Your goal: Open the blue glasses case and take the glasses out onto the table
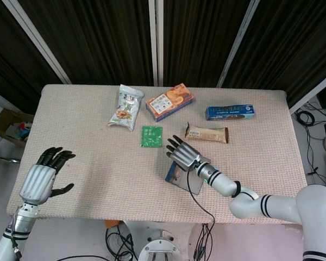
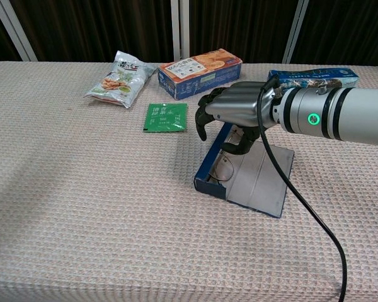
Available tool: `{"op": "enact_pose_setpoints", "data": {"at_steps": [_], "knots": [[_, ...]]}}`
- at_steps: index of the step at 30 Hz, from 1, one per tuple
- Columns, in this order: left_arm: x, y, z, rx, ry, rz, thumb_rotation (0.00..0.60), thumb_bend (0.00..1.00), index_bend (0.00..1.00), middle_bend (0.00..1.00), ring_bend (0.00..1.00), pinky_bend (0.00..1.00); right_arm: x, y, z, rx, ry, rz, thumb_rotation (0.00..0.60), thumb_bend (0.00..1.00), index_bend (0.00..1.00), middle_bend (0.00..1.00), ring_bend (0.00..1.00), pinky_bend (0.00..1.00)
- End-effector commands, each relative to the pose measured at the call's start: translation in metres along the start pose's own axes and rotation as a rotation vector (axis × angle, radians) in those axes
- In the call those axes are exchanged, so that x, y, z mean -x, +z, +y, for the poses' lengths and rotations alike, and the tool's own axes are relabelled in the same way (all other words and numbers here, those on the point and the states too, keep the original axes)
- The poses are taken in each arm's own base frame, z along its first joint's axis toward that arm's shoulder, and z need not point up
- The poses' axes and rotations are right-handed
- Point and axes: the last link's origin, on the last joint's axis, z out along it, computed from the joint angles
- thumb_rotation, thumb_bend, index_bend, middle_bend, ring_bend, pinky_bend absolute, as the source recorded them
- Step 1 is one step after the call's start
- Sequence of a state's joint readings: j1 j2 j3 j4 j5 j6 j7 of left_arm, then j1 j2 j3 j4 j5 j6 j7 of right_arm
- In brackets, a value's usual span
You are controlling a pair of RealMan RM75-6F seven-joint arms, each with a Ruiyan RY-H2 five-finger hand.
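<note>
The blue glasses case lies open mid-table with the glasses inside, bare cloth in front. The right hand is held over its far edge, fingers curled, whether the frame is pinched cannot be told. The left hand is kept spread and empty at the table's near left edge.

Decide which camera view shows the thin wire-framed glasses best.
The chest view: the thin wire-framed glasses lie visibly inside the open blue glasses case, below the right hand. The head view shows barely a trace beneath that hand.
</note>
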State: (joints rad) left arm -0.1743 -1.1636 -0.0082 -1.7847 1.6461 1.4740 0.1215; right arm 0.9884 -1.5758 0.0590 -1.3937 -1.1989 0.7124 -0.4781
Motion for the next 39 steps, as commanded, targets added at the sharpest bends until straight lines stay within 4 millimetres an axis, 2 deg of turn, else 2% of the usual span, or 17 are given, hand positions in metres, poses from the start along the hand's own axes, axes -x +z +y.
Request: {"op": "enact_pose_setpoints", "data": {"at_steps": [1,14,24,31,39], "knots": [[0.0,0.0,0.0,-0.002,0.001,-0.001,0.6,0.05,0.24,0.22,0.13,0.14,0.001,0.0,0.0,0.001,-0.001,-0.002,0.6,0.45,0.33,0.19,0.0,0.0],[0.0,-0.001,-0.002,-0.007,0.001,0.001,0.6,0.05,0.24,0.22,0.13,0.14,0.003,0.004,-0.001,0.001,-0.004,-0.004,0.6,0.47,0.37,0.2,0.0,0.0],[0.0,-0.002,-0.003,-0.011,0.0,0.004,0.6,0.05,0.24,0.22,0.13,0.14,0.003,0.005,0.0,0.016,-0.001,0.009,0.6,0.48,0.52,0.22,0.0,0.0],[0.0,-0.002,-0.003,-0.005,-0.001,0.012,0.6,0.05,0.23,0.22,0.13,0.14,-0.006,0.01,0.002,0.056,0.032,0.062,0.6,0.48,0.57,0.23,0.0,0.0],[0.0,-0.003,-0.004,-0.002,-0.003,0.015,0.6,0.05,0.23,0.22,0.13,0.14,-0.022,0.027,-0.002,0.128,0.045,0.168,0.6,0.52,0.6,0.24,0.0,0.0]]}}
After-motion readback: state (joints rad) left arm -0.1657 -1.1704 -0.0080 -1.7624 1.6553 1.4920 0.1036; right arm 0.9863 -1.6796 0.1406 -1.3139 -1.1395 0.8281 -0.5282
